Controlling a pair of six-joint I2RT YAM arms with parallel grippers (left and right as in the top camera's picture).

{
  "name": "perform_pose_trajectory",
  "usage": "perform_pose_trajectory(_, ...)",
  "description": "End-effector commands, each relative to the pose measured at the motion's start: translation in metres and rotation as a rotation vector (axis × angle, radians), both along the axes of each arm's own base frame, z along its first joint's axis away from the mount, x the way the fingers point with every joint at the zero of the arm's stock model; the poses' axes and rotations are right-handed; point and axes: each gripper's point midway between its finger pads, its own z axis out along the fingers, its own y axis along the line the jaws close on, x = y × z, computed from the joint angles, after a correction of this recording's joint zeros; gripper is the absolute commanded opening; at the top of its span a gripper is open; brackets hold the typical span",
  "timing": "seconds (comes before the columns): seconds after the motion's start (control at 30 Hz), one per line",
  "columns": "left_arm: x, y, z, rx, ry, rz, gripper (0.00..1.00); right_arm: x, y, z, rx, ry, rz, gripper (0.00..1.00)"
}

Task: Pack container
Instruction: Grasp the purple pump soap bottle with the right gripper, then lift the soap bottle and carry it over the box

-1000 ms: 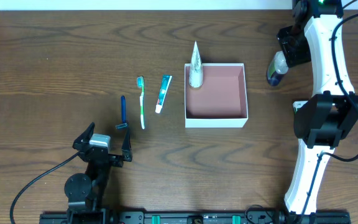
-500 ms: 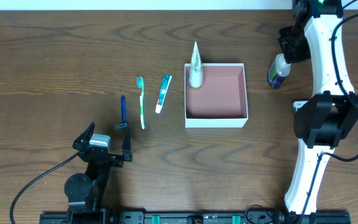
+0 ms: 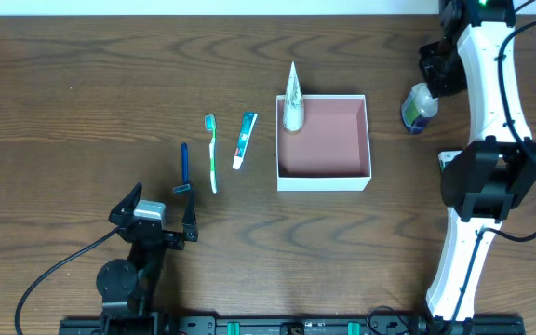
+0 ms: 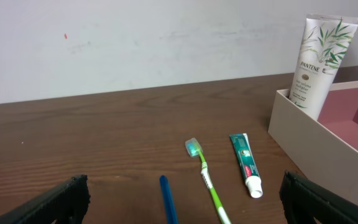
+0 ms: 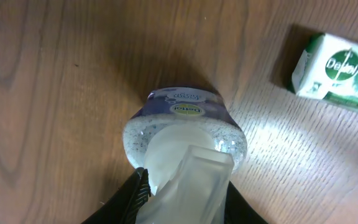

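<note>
The container (image 3: 324,180), a white square box with a pink inside, sits at the table's centre. A white Pantene tube (image 3: 292,100) stands upright in its back-left corner. At the far right stands a clear pump bottle (image 3: 417,104) with a blue label. My right gripper (image 3: 433,79) is shut on its translucent pump head, and in the right wrist view the black fingers (image 5: 140,190) press both sides of the bottle (image 5: 185,124). My left gripper (image 3: 161,214) rests open near the front left, with nothing between its fingers (image 4: 64,199).
Left of the container lie a small toothpaste tube (image 3: 245,140), a green toothbrush (image 3: 212,154) and a blue razor (image 3: 185,167). A green Dettol soap box (image 5: 337,74) lies beside the bottle. The right arm's base (image 3: 487,181) stands right of the container.
The right gripper's fingers have closed in onto the pump bottle's head, and the bottle has shifted slightly right. The left arm has not moved.
</note>
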Motion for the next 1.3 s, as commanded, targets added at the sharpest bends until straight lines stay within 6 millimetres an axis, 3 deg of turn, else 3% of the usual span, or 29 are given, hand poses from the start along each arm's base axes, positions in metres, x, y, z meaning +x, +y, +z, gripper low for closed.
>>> perform_pose_trajectory(0.0,-0.001,-0.002,-0.016,0.006,0.044,-0.013,0.98,-0.002,-0.014,0.007,-0.051,0.006,0.084,0.20)
perform_pose_trajectory(0.13,-0.001,-0.002,-0.016,0.006,0.043,-0.013,0.98,-0.004,-0.014,0.032,-0.076,-0.035,0.184,0.21)
perform_pose_trajectory(0.37,-0.001,-0.002,-0.016,0.006,0.043,-0.013,0.98,-0.012,-0.006,0.113,-0.138,-0.213,0.352,0.21)
perform_pose_trajectory(0.57,-0.001,-0.002,-0.016,0.006,0.043,-0.013,0.98,-0.036,0.035,0.188,-0.163,-0.398,0.487,0.22)
perform_pose_trajectory(0.67,-0.001,-0.002,-0.016,0.006,0.044,-0.013,0.98,-0.046,0.063,0.207,-0.144,-0.455,0.563,0.23)
perform_pose_trajectory(0.77,-0.001,-0.002,-0.016,0.006,0.044,-0.013,0.98,-0.056,0.092,0.216,-0.126,-0.477,0.633,0.23)
perform_pose_trajectory(0.93,-0.001,-0.002,-0.016,0.006,0.043,-0.013,0.98,-0.066,0.134,0.209,-0.101,-0.453,0.736,0.24)
perform_pose_trajectory(1.27,-0.001,-0.002,-0.016,0.006,0.043,-0.013,0.98,-0.073,0.176,0.184,-0.064,-0.383,0.803,0.24)
